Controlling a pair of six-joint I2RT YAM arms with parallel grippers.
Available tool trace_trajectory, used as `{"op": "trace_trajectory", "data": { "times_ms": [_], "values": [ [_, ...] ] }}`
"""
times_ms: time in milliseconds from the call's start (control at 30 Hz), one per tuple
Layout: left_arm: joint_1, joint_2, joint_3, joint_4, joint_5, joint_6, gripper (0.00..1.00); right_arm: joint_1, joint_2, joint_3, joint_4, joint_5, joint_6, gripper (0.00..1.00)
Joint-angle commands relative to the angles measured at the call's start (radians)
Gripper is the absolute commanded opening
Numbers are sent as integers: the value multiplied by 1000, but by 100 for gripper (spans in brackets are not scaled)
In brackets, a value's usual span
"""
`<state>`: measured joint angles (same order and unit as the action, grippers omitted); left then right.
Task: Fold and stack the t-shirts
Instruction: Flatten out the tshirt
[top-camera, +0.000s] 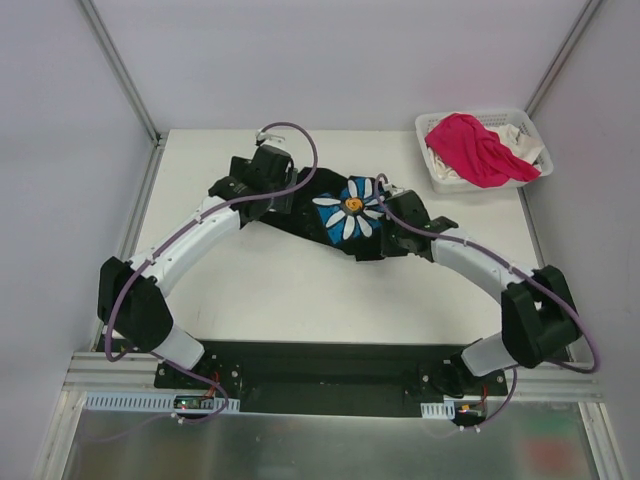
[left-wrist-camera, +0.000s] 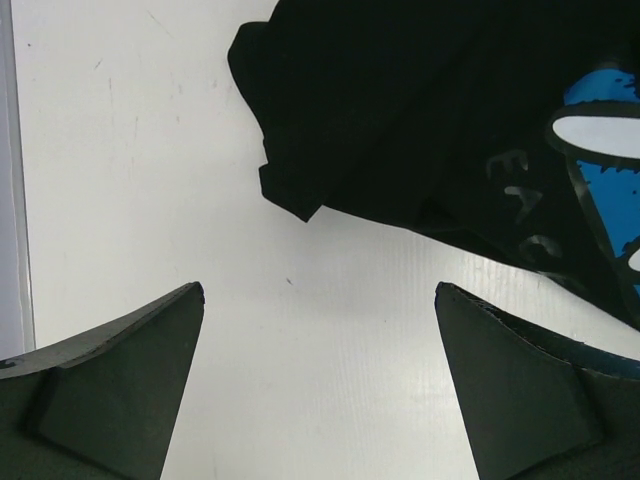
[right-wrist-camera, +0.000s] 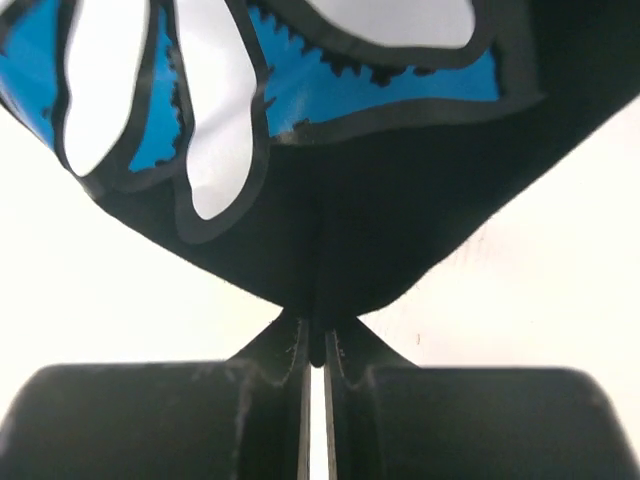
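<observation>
Right gripper (right-wrist-camera: 317, 338) pinched on thin hem of black t-shirt (right-wrist-camera: 450, 170) at centre of table (top-camera: 280, 290), left gripper (left-wrist-camera: 320, 292) agape beside its corner, holding nothing: likely to slip or bunch if dragged one-handed.

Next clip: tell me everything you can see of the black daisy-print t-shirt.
The black t-shirt is soft, matte cloth with a glossy daisy print: white petals, blue ground, orange centre. It lies crumpled and unfolded on the white table, between the two arms. The right gripper is shut on its edge just below the print, pinching a fold. The left gripper is open near a bunched corner, not touching it in the wrist view.
</observation>
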<state>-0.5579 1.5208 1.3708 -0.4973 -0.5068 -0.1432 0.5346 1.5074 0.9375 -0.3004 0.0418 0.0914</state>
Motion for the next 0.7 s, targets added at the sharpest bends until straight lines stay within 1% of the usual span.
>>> {"op": "trace_trajectory", "data": {
  "times_ms": [0,67,100,200,433,567,667],
  "values": [
    [-20,-39,-36,8,-18,-30,99,1,-139,106,-89,61,-41,1],
    [-28,-43,-56,17,-18,-32,99,4,-189,136,-108,79,-47,1],
    [-31,-48,-62,20,-16,-33,99,7,-247,141,-109,85,-47,1],
    [-39,-63,-84,22,-21,-38,99,7,-347,171,-146,108,-56,1],
    [-54,-99,-117,25,-22,-45,99,33,-519,268,-259,165,-64,1],
    [-59,-117,-136,25,-32,-52,99,45,-590,284,-299,159,-53,1],
    [-63,-128,-144,26,-30,-56,99,45,-587,251,-287,187,-58,2]
  ]
}}
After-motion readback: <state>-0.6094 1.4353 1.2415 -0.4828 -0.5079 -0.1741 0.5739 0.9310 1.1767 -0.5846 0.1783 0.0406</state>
